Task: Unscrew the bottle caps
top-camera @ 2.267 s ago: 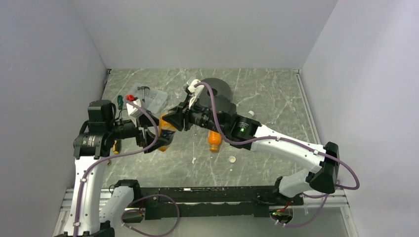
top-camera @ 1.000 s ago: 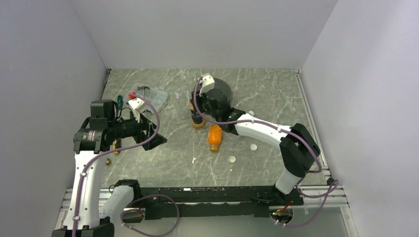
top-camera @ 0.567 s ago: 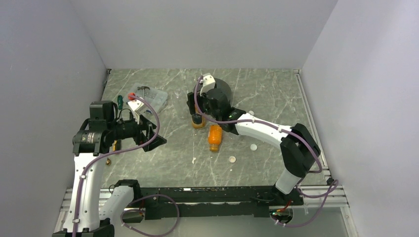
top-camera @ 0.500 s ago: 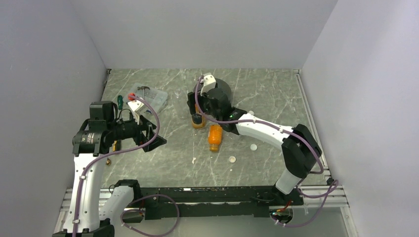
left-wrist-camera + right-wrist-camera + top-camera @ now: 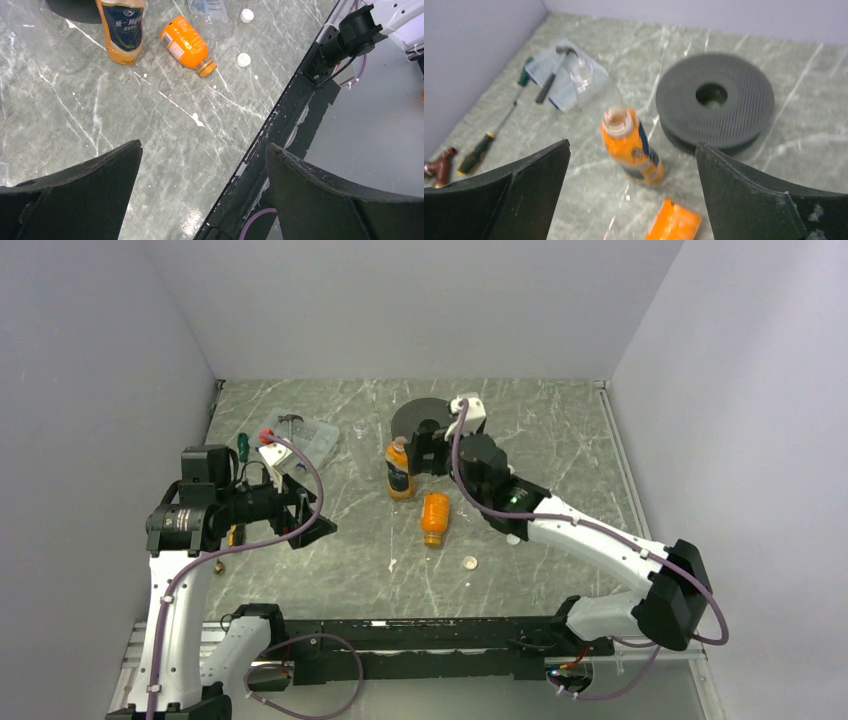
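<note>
Right hand (image 5: 428,453) spread, empty, just beside the upright tall orange bottle (image 5: 631,147), whose neck is bare. Left hand (image 5: 203,146) spread too. Stubby orange bottle (image 5: 184,45) lies uncapped, white cap (image 5: 243,60) near it on the table (image 5: 540,430). We judge unscrewing not yet done. Next: verify the clear bottle (image 5: 586,80).

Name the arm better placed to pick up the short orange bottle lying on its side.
Probably right. The right claw, open, hangs beside the tall bottle, close to the short orange bottle. The left claw, also open, sits farther off to the left.
</note>
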`<state>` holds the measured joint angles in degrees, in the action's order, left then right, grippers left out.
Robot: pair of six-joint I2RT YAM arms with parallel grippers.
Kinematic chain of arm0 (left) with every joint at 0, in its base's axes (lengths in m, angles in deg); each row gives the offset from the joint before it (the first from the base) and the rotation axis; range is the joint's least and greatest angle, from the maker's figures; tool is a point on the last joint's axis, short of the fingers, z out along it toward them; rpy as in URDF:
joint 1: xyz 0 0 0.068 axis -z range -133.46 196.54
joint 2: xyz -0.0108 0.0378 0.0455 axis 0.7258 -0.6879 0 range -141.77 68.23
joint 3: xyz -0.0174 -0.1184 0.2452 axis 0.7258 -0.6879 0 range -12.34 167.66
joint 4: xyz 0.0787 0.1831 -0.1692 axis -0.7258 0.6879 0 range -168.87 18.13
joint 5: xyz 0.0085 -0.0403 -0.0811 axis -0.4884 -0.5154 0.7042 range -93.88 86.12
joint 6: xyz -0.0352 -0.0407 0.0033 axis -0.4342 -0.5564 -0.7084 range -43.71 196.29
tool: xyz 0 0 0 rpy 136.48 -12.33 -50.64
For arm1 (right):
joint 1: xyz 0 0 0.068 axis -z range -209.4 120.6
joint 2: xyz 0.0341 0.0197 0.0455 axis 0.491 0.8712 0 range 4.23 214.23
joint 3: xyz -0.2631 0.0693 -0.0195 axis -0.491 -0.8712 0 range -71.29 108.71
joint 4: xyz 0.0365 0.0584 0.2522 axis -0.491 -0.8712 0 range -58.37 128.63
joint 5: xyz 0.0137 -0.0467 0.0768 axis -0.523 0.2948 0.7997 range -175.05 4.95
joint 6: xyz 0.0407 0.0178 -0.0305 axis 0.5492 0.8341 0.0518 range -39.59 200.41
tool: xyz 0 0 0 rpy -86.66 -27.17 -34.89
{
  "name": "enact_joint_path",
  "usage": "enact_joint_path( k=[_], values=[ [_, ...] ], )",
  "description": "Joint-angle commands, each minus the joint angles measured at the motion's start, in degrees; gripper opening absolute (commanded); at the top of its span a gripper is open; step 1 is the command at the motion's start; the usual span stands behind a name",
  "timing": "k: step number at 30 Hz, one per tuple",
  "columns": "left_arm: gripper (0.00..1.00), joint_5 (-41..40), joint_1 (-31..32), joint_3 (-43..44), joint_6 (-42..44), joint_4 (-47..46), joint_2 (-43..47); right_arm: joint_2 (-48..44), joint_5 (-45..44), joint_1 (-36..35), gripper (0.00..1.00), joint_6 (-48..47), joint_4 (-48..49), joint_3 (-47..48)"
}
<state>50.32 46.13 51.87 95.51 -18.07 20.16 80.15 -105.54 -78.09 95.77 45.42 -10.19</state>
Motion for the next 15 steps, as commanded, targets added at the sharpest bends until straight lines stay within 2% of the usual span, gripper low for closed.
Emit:
enact_joint_path(
  k=[1,6,15],
  values=[
    [0.99,2.67,-0.07,2.79,0.83,0.02,-0.66,-1.74,-9.04,-5.20,1.00,7.19,-7.24,-7.01],
    [1.00,3.03,-0.04,3.41,0.71,0.07,-1.35,2.60,-14.19,-10.55,1.00,12.77,-11.45,-10.13],
    [0.99,3.33,-0.04,4.54,1.18,1.50,-1.38,10.80,-18.00,-10.99,1.00,12.99,-11.05,-10.65]
  ],
)
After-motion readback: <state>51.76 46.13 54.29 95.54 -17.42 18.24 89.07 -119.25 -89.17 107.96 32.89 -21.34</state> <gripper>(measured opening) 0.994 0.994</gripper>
